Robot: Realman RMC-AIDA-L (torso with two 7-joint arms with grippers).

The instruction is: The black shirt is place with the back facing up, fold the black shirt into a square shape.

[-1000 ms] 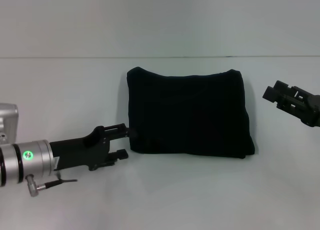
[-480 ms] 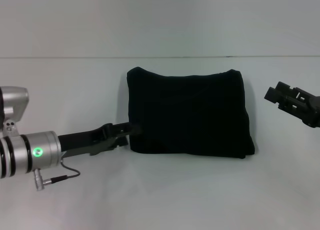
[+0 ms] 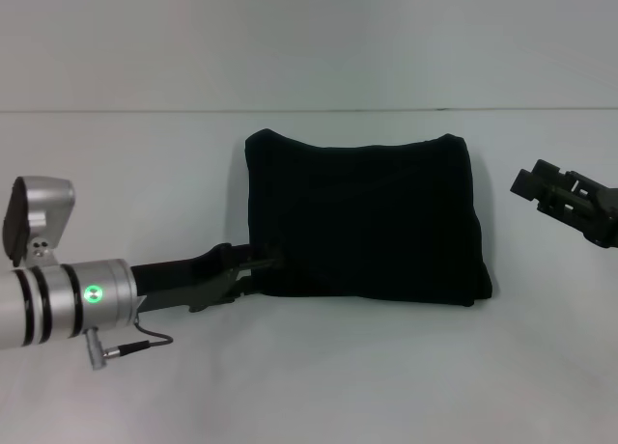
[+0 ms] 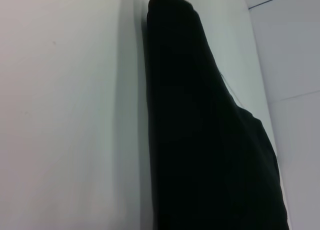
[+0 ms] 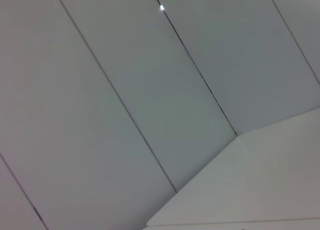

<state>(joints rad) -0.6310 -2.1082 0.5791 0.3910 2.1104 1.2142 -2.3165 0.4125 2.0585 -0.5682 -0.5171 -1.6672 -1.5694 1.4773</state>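
Observation:
The black shirt (image 3: 362,217) lies folded into a rough rectangle in the middle of the white table (image 3: 145,174), and it fills the left wrist view (image 4: 200,140) as a dark slab. My left gripper (image 3: 259,270) reaches in low from the left, open, with its tips at the near left corner of the shirt and touching its edge. My right gripper (image 3: 529,181) hangs in the air to the right of the shirt, apart from it.
The table's far edge meets a pale wall (image 3: 309,39) behind the shirt. The right wrist view holds only wall panels (image 5: 125,90) and a table corner (image 5: 260,190). A thin cable (image 3: 135,346) loops under my left wrist.
My left arm has rolled its wrist and pushed forward and right, bringing its tips from beside the shirt onto its near left corner. The right arm and shirt have barely moved.

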